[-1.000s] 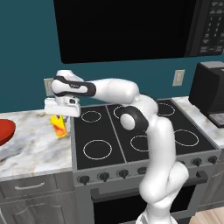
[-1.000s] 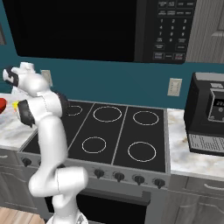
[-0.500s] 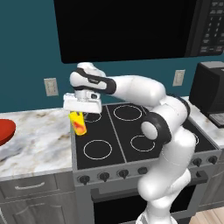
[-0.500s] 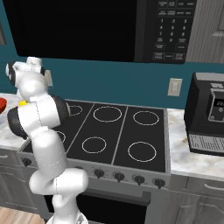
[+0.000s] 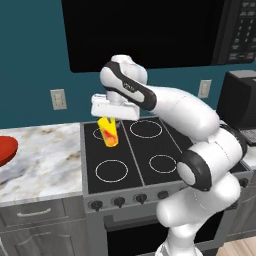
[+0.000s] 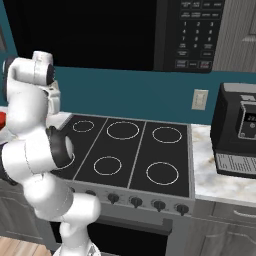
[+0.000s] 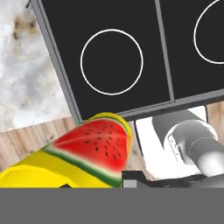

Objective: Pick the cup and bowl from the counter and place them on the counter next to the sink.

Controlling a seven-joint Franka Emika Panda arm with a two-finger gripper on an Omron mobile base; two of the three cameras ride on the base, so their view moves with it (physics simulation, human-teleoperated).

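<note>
Cup (image 5: 109,132), yellow with a watermelon print, hung tilted, clamped in the hand (image 5: 108,120) above the stovetop (image 5: 135,150); red bowl (image 5: 6,149) sat on the tabletop (image 5: 45,160).

Cut off and covered parts

The bowl (image 5: 6,150), left of the gripper (image 5: 108,120), is cropped by the frame edge; the gripper's casing covers the cup's (image 5: 109,132) top.

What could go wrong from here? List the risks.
1. The gripper holds the cup tilted, in the air above the stovetop; if the grip slips, it would likely fall on the burners, not the counter.
2. The bowl sits at the frame's left edge on the counter, not yet moved.
</note>
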